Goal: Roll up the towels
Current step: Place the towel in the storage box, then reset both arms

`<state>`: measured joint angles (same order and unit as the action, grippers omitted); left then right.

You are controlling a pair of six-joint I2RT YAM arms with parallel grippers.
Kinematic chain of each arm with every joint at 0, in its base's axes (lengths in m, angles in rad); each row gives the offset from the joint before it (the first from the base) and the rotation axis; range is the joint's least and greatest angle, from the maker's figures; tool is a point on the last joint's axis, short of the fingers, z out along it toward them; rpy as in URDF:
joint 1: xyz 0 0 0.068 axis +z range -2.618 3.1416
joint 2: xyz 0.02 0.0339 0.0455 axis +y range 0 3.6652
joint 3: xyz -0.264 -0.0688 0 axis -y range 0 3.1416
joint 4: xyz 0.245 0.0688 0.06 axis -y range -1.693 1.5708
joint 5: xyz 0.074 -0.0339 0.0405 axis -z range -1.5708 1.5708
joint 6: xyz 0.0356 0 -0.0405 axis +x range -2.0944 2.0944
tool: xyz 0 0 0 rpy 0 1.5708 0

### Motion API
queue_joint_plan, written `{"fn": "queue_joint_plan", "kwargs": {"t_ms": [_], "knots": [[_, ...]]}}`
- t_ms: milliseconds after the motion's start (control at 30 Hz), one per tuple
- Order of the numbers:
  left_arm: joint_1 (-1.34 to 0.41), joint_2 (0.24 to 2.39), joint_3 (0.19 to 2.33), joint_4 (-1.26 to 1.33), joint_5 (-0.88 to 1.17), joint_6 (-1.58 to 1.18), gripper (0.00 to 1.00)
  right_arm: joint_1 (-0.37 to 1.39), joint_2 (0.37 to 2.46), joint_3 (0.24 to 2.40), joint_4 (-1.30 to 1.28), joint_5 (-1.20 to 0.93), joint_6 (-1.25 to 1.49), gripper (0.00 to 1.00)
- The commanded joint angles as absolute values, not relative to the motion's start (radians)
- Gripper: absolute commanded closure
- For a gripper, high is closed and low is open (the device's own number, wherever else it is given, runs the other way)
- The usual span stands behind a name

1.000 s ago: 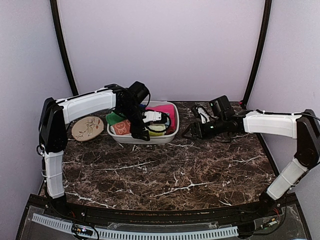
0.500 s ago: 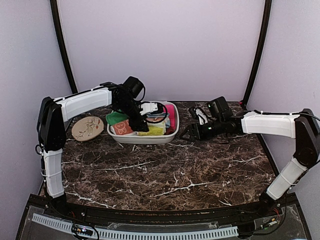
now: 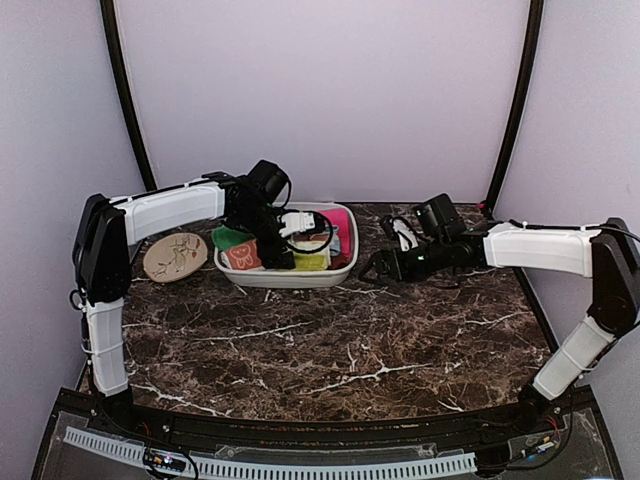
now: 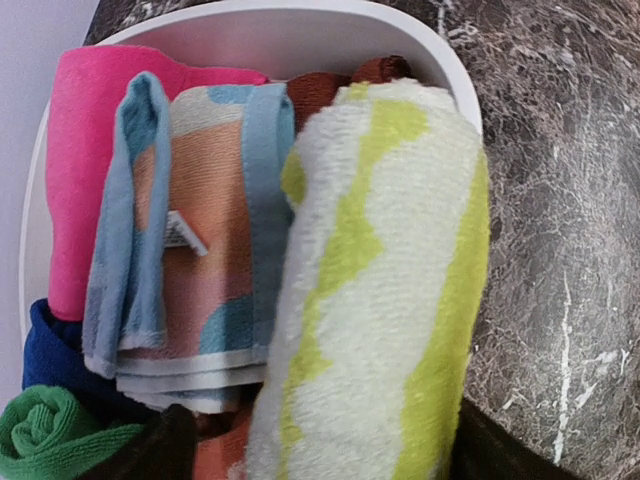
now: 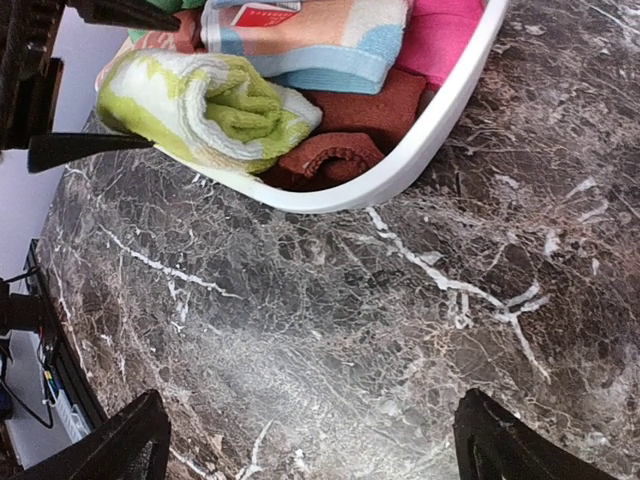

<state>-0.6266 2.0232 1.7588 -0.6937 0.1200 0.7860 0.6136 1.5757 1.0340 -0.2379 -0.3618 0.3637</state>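
A white tub (image 4: 300,30) stands near the far edge of the bench (image 5: 330,300), a little left of its middle, and both towels lie inside it. The cream towel with yellow-green shapes (image 4: 370,280) lies along the tub's near wall, on top of the other cloths. The plain green towel (image 4: 45,435) is tucked in at the tub's left end, beside a dark blue cloth (image 4: 50,340). The left gripper (image 4: 318,425) reaches down into the tub with its jaws wide, one on each side of the patterned roll. One finger lies against the roll and the other stands slightly off it, so it straddles the roll rather than pinching it. Next to that roll lie a folded peach and light blue cloth (image 4: 210,220) and a pink cloth (image 4: 85,170), and a reddish-brown cloth (image 5: 350,135) fills the tub's right end. The right gripper (image 5: 312,410) hangs low over bare bench just off the tub's right end, jaws spread wide with nothing between them. A round patterned disc (image 3: 175,255) lies on the bench left of the tub.
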Motion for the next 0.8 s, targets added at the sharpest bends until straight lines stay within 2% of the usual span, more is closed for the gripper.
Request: {"fn": "queue_joint_plan", "kwargs": {"t_ms": [0, 200, 300, 400, 533, 767], "knots": [[-0.625, 1.896, 1.785, -0.62, 0.0, 0.8, 0.02, 0.603, 1.511, 1.063, -0.278, -0.276, 0.327, 0.0], [-0.621, 1.726, 1.657, -0.363, -0.224, 0.838, 0.01, 0.553, 1.441, 1.056, -0.331, -0.173, 0.296, 0.0], [-0.573, 1.617, 1.571, -0.3, -0.264, 0.83, 0.01, 0.532, 1.395, 1.035, -0.342, -0.112, 0.286, 0.0], [-0.527, 1.512, 1.507, -0.357, -0.187, 0.786, 0.01, 0.498, 1.348, 1.007, -0.343, -0.072, 0.283, 0.0], [-0.511, 1.398, 1.316, -0.403, -0.102, 0.791, 0.01, 0.454, 1.314, 0.985, -0.355, -0.078, 0.272, 0.0], [-0.382, 1.305, 1.155, -0.447, 0.08, 0.646, 0.01, 0.421, 1.288, 0.95, -0.358, -0.05, 0.265, 0.0]]}}
